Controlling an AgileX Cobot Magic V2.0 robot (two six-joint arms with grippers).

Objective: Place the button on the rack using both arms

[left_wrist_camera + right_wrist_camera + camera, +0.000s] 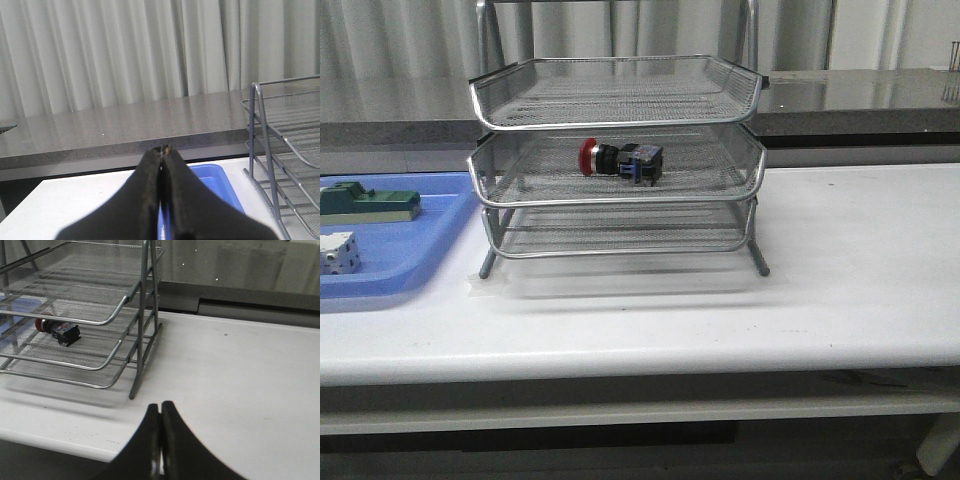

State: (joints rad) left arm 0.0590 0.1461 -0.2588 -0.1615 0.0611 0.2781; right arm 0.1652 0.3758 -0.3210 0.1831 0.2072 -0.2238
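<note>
The button (620, 160), with its red head and blue-black block, lies on its side in the middle tray of the silver wire rack (617, 90); the right wrist view shows the button (57, 330) there too. My left gripper (162, 150) is shut with nothing in it, held over the table's left part beside the rack (280, 145). Off the rack's (145, 315) right side, my right gripper (160, 406) is shut and empty above the table's front edge. Neither gripper appears in the front view.
A flat blue tray (420, 250) at the left holds a green block (370, 203) and a white dotted cube (338, 252). The blue tray (217, 182) also shows behind my left fingers. A grey counter (860, 95) and curtains run behind the white table (840, 260).
</note>
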